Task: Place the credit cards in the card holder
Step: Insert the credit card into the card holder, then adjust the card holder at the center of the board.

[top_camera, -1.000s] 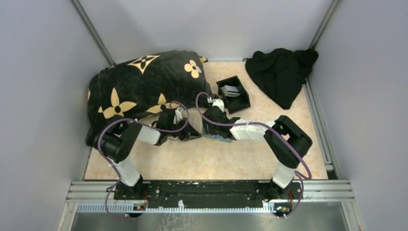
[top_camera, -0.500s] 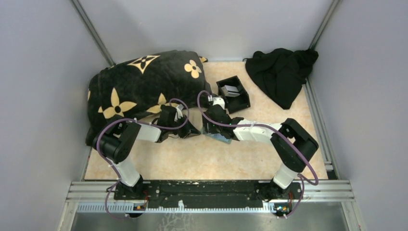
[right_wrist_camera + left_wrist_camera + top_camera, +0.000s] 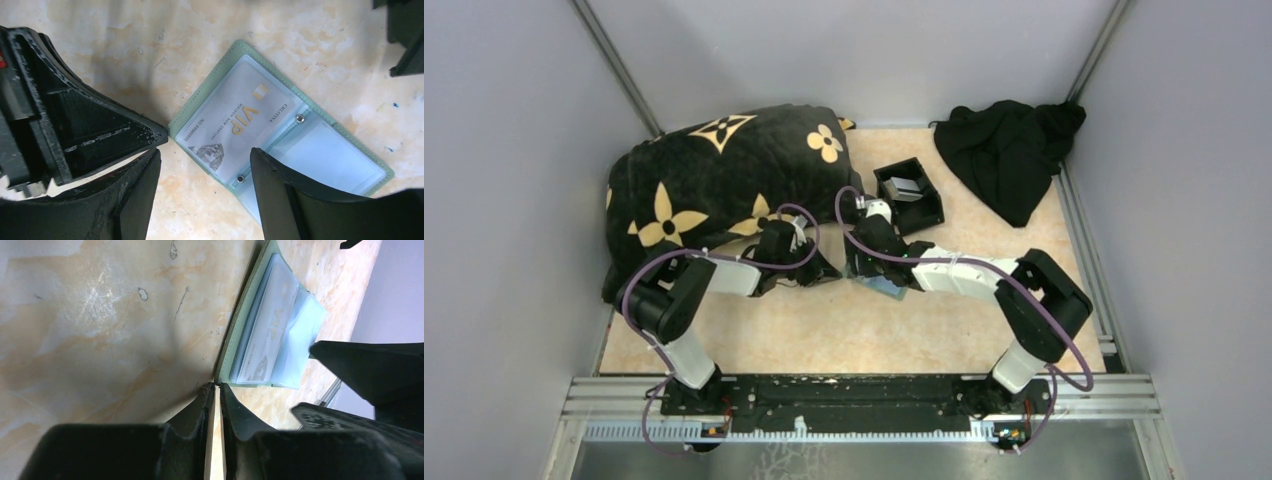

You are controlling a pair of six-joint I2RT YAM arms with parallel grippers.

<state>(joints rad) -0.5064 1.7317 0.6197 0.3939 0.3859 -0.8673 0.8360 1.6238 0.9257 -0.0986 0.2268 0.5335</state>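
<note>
The card holder [image 3: 350, 132] lies open on the table, sage green with clear pockets. A pale credit card [image 3: 240, 120] with gold "VIP" lettering sits in its left pocket. My right gripper [image 3: 205, 151] hovers open over the holder's near edge, and its right finger [image 3: 285, 195] covers part of the holder. My left gripper [image 3: 216, 386] is shut to a thin slit, tips touching the corner of the card holder [image 3: 231, 347]. Whether it pinches that corner does not show. From above, both grippers [image 3: 824, 270] [image 3: 864, 268] meet at the holder [image 3: 884, 286]. More greyish cards [image 3: 906, 188] lie in a black box [image 3: 929, 213].
A black blanket [image 3: 724, 170] with gold flowers is bunched at the back left, right behind my left arm. A black cloth [image 3: 1009, 150] lies at the back right. Grey walls close in the table on three sides.
My right arm's elbow has swung out to the right while its gripper stayed over the holder. The left jaws have closed slightly.
</note>
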